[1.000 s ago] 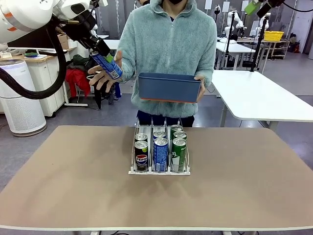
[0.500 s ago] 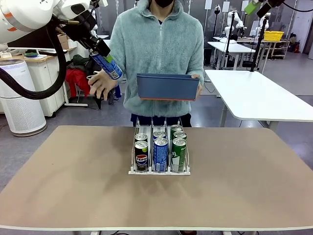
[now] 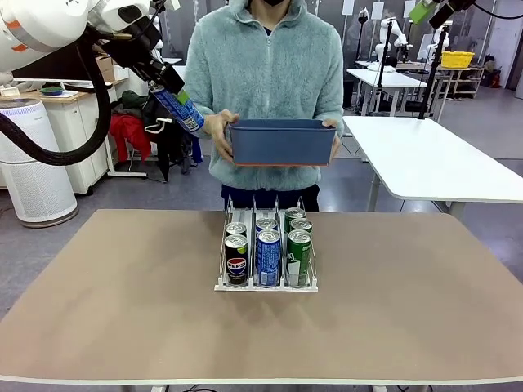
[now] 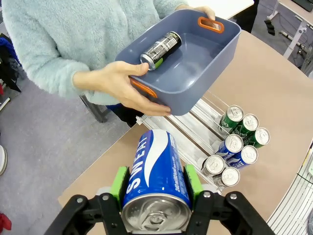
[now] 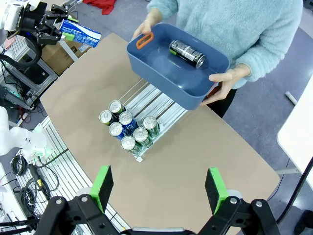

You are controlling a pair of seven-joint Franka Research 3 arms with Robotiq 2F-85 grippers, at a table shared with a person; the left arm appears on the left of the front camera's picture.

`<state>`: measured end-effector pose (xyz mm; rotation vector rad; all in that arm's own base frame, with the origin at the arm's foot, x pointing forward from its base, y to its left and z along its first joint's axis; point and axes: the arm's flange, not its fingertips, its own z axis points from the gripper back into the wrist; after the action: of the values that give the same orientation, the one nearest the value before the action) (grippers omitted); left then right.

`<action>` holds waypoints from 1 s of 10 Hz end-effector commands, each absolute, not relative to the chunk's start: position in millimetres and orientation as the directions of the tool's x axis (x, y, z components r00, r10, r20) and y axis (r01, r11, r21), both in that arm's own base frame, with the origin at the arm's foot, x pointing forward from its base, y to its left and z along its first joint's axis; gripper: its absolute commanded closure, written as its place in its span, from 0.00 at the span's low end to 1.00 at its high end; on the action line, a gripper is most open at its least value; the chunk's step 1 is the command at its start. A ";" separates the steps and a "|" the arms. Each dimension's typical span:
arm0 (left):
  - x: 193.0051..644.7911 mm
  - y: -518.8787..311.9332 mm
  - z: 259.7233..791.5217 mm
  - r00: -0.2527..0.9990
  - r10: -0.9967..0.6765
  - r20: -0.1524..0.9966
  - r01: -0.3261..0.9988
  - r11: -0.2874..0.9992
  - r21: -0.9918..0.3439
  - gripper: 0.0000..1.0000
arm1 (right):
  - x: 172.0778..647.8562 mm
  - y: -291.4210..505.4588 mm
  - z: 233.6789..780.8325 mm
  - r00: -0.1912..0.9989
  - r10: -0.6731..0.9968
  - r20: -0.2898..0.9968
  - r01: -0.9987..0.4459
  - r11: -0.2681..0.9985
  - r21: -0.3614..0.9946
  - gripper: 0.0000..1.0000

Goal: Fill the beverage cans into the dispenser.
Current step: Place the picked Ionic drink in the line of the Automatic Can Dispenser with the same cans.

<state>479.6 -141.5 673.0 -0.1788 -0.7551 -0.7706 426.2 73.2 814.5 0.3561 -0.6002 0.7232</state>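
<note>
The beverage cans are in three places. A blue can (image 4: pixel 155 164) is clamped across its body between the green pads (image 4: pixel 119 182) of the left gripper (image 4: pixel 156 186), its silver top towards the wrist and its far end sticking out past the fingertips. In the front view this gripper (image 3: pixel 174 100) holds the can tilted, high in the air.

Ahead of these jaws and lower down, seven cans (image 4: pixel 238 146) stand upright at one end of the dispenser (image 4: pixel 182 133) on the table (image 4: pixel 279 83): three green, two blue and two dark, the front one bearing a Pepsi logo (image 3: pixel 236 265). Straight beyond the held can's far end, a person's hand (image 4: pixel 117 87) grips one end of a dark blue bin (image 4: pixel 200 73), and a black can (image 4: pixel 161 47) lies on its side inside.

The right gripper (image 5: pixel 159 190) has its jaws spread wide with nothing between them, high over the table. Below and ahead of them stands the dispenser (image 5: pixel 159 104) with its cans. Farther on, the person holds the bin (image 5: pixel 161 73) by both ends above the rack's bare end.
</note>
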 end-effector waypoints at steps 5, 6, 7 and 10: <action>479.6 -141.5 673.0 0.474 -0.565 0.676 0.687 0.717 0.118 0.42 | 423.9 72.8 814.0 0.592 0.510 0.624 -0.709 0.698 0.102 0.00; 477.0 -154.6 674.0 0.494 -0.559 0.666 0.654 0.743 0.139 0.42 | 423.9 72.8 814.0 0.592 0.510 0.624 -0.709 0.698 0.102 0.00; 470.1 -163.6 674.4 0.497 -0.587 0.639 0.663 0.732 0.156 0.42 | 423.9 72.8 814.0 0.592 0.510 0.624 -0.709 0.698 0.102 0.00; 445.2 -219.9 665.0 0.533 -0.564 0.631 0.602 0.776 0.186 0.42 | 423.9 72.8 814.0 0.592 0.510 0.624 -0.709 0.698 0.102 0.00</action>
<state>455.3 -210.7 668.3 -0.0973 -0.7153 -0.7166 426.2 73.3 814.5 0.3560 -0.6003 0.7233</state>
